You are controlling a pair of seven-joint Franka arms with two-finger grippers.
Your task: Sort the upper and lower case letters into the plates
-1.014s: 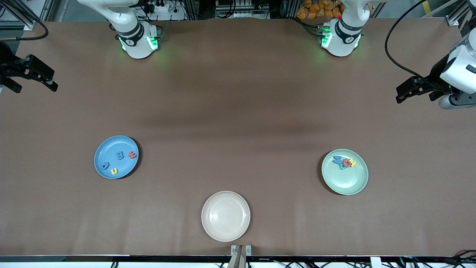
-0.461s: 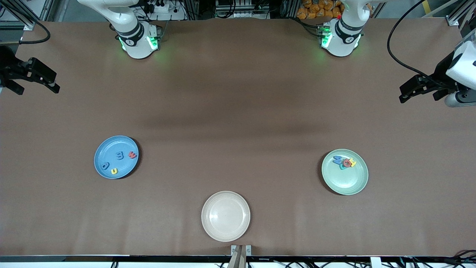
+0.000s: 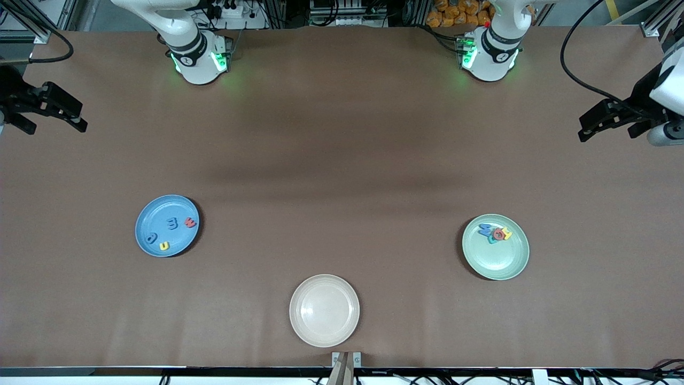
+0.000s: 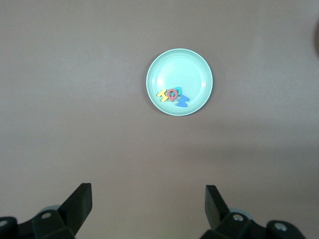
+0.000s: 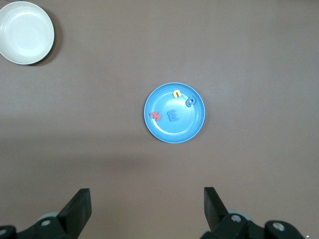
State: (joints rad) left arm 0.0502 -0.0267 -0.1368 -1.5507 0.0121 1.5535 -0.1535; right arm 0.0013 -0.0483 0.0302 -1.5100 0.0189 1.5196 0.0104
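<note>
Several small foam letters [image 3: 172, 224] in red, blue and yellow lie spread in the light blue plate [image 3: 155, 214] toward the right arm's end of the table. Another cluster of letters [image 3: 495, 233] lies bunched in the mint green plate [image 3: 497, 262] toward the left arm's end. My left gripper [image 3: 606, 131] hangs open and empty over the table's edge at its own end. The right gripper [image 3: 53, 125] is open and empty over the opposite end. The left wrist view shows the left gripper [image 4: 148, 199] well apart from the green plate [image 4: 182, 67] and its letters [image 4: 173, 95]. The right gripper [image 5: 147, 201] is equally apart from the blue plate [image 5: 174, 133] and its letters [image 5: 172, 115].
A cream-beige plate [image 3: 324, 310] with nothing in it sits near the table's front edge, between the two coloured plates; it also shows in the right wrist view as the cream plate [image 5: 25, 32]. Brown table surface [image 3: 342, 160] stretches between plates and arm bases.
The left gripper has drifted outward toward its end of the table. The right gripper has shifted only slightly. Plates and letters have not moved.
</note>
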